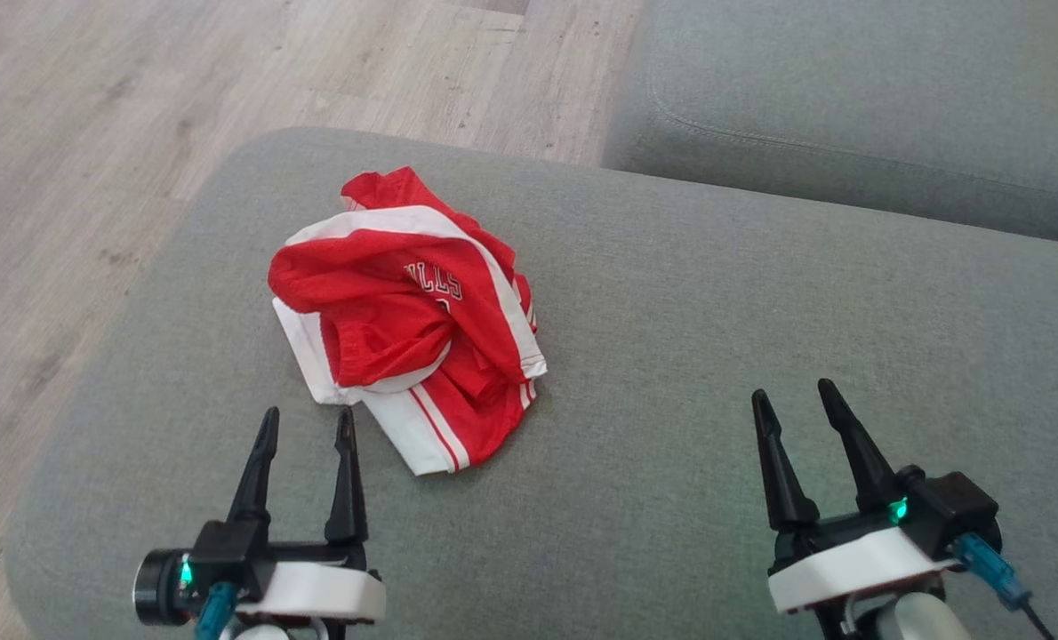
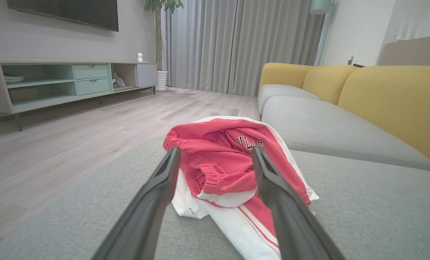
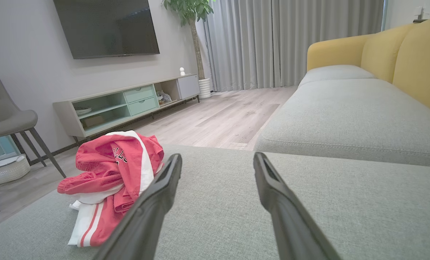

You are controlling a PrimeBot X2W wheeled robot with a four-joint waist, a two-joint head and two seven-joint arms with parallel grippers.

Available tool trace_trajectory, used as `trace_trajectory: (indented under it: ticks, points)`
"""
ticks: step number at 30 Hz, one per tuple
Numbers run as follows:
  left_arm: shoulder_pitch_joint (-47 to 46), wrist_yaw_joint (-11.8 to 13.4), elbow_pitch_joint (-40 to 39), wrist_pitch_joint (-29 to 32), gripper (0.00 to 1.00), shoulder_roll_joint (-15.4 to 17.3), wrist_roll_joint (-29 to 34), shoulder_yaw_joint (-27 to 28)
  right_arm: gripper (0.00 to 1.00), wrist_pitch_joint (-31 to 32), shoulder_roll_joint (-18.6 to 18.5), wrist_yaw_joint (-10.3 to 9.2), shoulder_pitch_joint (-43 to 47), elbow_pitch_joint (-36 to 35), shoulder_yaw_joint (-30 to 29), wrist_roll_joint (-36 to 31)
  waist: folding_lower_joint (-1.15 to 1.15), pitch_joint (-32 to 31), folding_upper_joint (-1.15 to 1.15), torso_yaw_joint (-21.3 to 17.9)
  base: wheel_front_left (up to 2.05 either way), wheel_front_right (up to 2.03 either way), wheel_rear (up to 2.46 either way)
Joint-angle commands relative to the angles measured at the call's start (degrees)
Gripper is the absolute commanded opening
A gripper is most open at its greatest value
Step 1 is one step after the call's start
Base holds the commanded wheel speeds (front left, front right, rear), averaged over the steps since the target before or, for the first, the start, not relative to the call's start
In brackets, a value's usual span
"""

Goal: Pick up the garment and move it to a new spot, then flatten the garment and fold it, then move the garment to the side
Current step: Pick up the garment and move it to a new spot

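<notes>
A pale wooden floor [image 1: 138, 107] stretches behind a broad grey seat [image 1: 716, 356] with a rounded corner, which abuts a second grey sofa cushion [image 1: 849, 107] at the upper right of the head view. Yellow backrests [image 2: 392, 104] rise along the sofa in the wrist views. Across the room, grey curtains [image 2: 236, 43] hang to the floor. Beside them are a potted plant [image 3: 189, 11] and a long low cabinet [image 2: 56, 83] with pale green drawers beneath a dark wall-mounted television [image 3: 106, 27]. A grey chair [image 3: 5, 112] stands at the far left of the right wrist view.

The garment [image 1: 404, 311], red with white bands and stripes and partly visible lettering, lies crumpled in a heap on the left part of the broad grey seat, near its rounded corner and nothing holding it.

The left tool [image 1: 307, 422] hovers low over the seat with its two dark fingers spread wide and empty, pointing at the heap. Its right fingertip sits just beside the garment's white near edge, but does not touch it. The right tool [image 1: 793, 393], likewise spread wide and empty, sits well apart from the garment on the right side of the seat, over bare grey fabric.
</notes>
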Motion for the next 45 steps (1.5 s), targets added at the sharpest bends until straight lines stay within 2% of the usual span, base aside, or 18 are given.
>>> trace_trajectory:
  ticks: [1,7,10,13,15,18,20,24,28,37,38,39,43,45]
  points:
    - [-1.5,0.4,-2.1,-0.5,1.0,-0.1,0.3,2.1,1.0,-0.6,-0.5,-0.04,-1.5,-2.0,1.5,0.0,0.0,0.2,0.0,0.1,0.0,0.0,0.0]
    - [-2.0,0.2,-2.7,-0.5,1.0,-0.1,0.7,2.6,1.0,-0.6,-0.5,-0.04,-2.1,-2.1,2.0,-0.4,0.0,1.8,0.0,-0.4,0.0,0.0,0.0]
    - [-4.4,-1.2,-2.5,-0.5,1.0,0.8,2.1,2.6,1.0,-0.6,-0.5,-0.04,-3.0,-2.3,2.0,-0.9,0.0,3.7,0.0,-1.4,0.0,0.0,0.0]
    - [-9.8,-3.9,-1.0,-0.5,1.0,4.0,4.3,2.0,1.0,-0.6,-0.5,-0.04,-4.1,-2.6,1.5,-1.6,0.0,6.1,0.0,-2.4,0.0,0.0,0.0]
    - [-14.6,-6.5,1.5,0.4,1.0,7.0,6.1,0.7,1.0,-0.6,-0.5,-0.04,-4.8,-2.7,0.9,-2.1,0.0,7.8,0.0,-3.1,0.0,0.0,0.0]
    - [-22.6,-10.2,6.6,6.2,1.0,11.2,8.5,-3.6,1.0,-0.6,-0.5,-0.04,-5.7,-2.6,-0.2,-2.7,0.0,9.7,0.0,-3.8,0.0,0.0,0.0]
    - [-27.6,-11.1,9.4,10.0,1.0,13.7,9.1,-6.4,1.0,-0.6,-0.5,-0.04,-6.4,-2.6,-0.3,-2.8,0.0,11.0,0.0,-4.6,0.0,0.0,0.0]
    - [-35.2,-11.5,13.8,14.7,1.0,17.6,7.7,-12.1,1.0,-0.6,-0.5,-0.04,-7.8,-2.8,-0.5,-2.5,0.0,13.2,0.0,-6.3,0.0,0.0,0.0]
    - [-40.7,-11.6,17.3,15.8,1.0,21.1,5.7,-16.7,1.0,-0.6,-0.5,-0.04,-8.7,-2.9,-0.6,-2.4,0.0,14.9,0.0,-7.7,0.0,0.0,0.0]
    - [-46.5,-11.5,24.3,15.4,1.0,24.1,4.0,-21.8,1.0,-0.6,-0.5,-0.04,-9.8,-3.0,-1.2,-2.1,0.0,16.3,0.0,-9.6,0.0,0.0,0.0]
    - [-47.2,-11.1,24.8,14.3,0.71,24.1,4.2,-21.8,1.0,-0.6,-0.5,-0.04,-9.9,-3.1,-1.3,-2.2,0.0,16.4,0.0,-9.7,0.0,0.0,0.0]
    - [-47.6,-11.1,25.5,13.8,0.0,24.3,4.7,-22.1,1.0,-0.6,-0.5,-0.04,-9.9,-3.1,-1.4,-2.2,0.0,16.3,0.0,-9.8,0.0,0.0,0.0]
    - [-48.5,-11.1,27.9,11.7,0.0,24.1,4.8,-22.9,1.0,-0.6,-0.5,-0.04,-10.0,-3.0,-1.6,-2.1,0.0,15.9,0.0,-10.0,0.0,0.0,0.0]
    - [-49.1,-10.0,28.1,8.7,0.0,23.7,4.5,-22.5,1.0,-0.6,-0.5,-0.04,-9.8,-2.8,-1.8,-2.1,0.0,15.2,0.0,-10.0,0.0,0.0,0.0]
